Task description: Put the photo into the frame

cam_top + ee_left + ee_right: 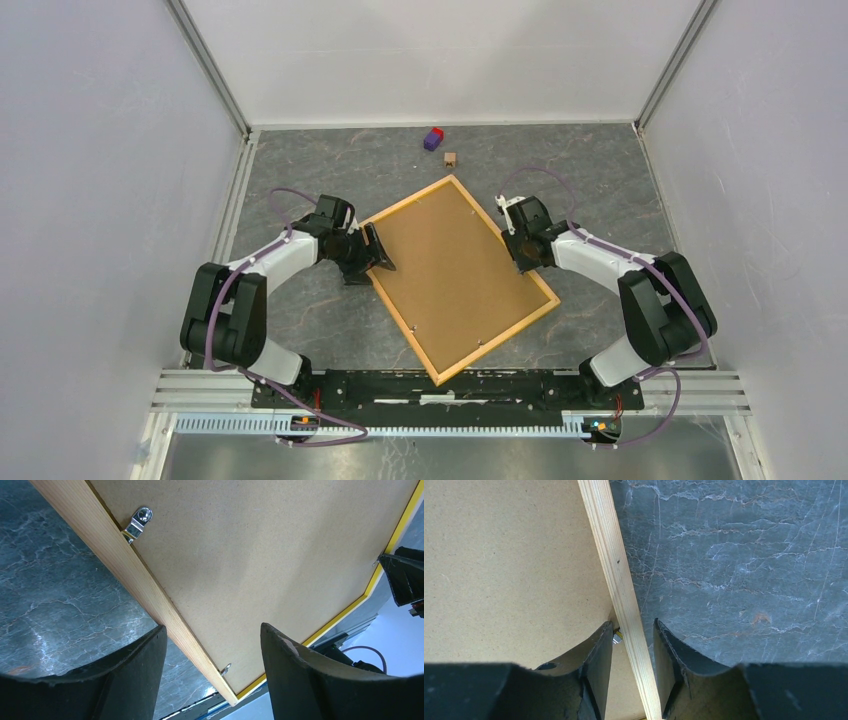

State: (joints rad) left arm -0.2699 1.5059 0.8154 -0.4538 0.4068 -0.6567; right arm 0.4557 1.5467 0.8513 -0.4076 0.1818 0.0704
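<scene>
From above, the thin rectangular orange-yellow wooden frame (497, 340) lies back-up and diagonal on the grey marbled desk (300, 330), filled by a plain brown backing board (455, 270). Both wrist views show its silver metal clips (136, 522). The left gripper (212, 627) has its jaws wide over the frame's edge. The right gripper (633, 622) has narrow jaws straddling the rail; whether they touch it is unclear.

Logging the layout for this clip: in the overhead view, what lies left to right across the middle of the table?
The left arm → wooden frame, brown board filling it → right arm.
</scene>
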